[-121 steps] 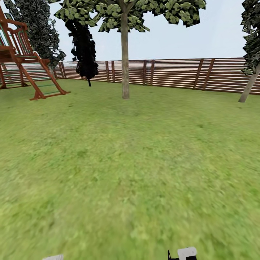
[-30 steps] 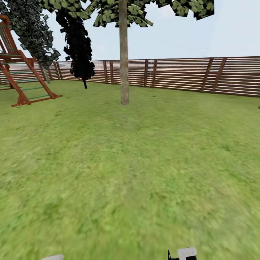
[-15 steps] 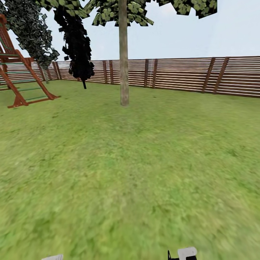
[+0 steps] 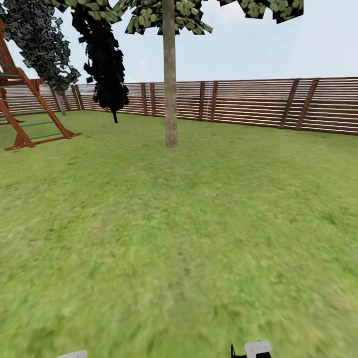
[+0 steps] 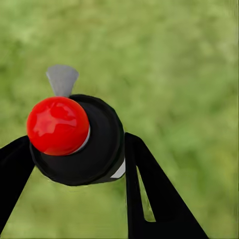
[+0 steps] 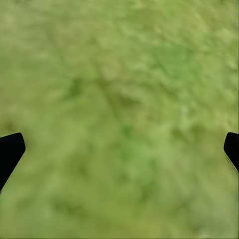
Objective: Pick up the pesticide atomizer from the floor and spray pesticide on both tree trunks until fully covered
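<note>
A: State the left gripper (image 5: pixel 74 164) condition.

B: Closed on the pesticide atomizer (image 5: pixel 79 142) — one black finger presses each side of its dark cap. The can is seen end-on in the left wrist view, so its long axis runs along the fingers, straight toward the camera. The red button faces the lens; a small grey nozzle tab projects sideways from the cap's edge. Blurred lawn (image 5: pixel 184 64) lies behind it.

A: Right gripper (image 6: pixel 119 149)?

B: Spread wide, holding nothing. Only the two dark fingertips (image 6: pixel 10 149) appear, at opposite edges of the right wrist view, with grass between them.

A: Target position?

B: In the head view, one tree trunk (image 4: pixel 170 89) stands upright ahead, slightly left of centre, well apart across the grass. The slatted fence (image 4: pixel 258 104) runs behind it — a wooden climbing frame (image 4: pixel 30 114) stands at far left.
</note>
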You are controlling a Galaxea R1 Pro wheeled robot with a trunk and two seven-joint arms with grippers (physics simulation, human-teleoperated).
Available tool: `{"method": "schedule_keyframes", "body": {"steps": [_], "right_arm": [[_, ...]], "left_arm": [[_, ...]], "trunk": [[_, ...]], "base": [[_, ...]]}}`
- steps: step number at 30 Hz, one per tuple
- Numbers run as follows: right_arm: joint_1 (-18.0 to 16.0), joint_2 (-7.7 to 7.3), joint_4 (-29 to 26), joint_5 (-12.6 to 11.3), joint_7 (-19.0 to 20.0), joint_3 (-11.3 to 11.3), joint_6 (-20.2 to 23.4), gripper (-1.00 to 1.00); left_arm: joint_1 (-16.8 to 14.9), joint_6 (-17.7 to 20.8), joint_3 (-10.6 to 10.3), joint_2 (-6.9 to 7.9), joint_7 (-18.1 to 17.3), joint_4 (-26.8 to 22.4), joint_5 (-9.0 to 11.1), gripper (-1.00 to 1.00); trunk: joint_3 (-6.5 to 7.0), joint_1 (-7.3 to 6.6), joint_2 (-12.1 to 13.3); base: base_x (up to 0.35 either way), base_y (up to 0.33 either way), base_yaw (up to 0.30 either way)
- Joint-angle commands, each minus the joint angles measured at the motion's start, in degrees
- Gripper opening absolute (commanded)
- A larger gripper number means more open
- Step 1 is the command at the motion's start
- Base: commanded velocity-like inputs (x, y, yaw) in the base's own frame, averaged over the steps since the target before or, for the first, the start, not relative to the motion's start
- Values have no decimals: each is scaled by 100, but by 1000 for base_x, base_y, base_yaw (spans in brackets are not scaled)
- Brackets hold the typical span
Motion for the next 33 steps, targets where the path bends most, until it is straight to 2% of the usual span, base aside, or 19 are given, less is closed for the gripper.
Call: {"method": "schedule_keyframes", "body": {"steps": [1, 33], "right_arm": [[0, 0, 0, 0, 0, 1, 0, 100], [0, 0, 0, 0, 0, 2, 0, 100]], "left_arm": [[0, 0, 2, 0, -1, -1, 1, -100], [0, 5, -6, -1, -1, -1, 1, -100]], "trunk": [[0, 0, 0], [0, 0, 0]], "base": [[338, 0, 0], [338, 0, 0]]}}
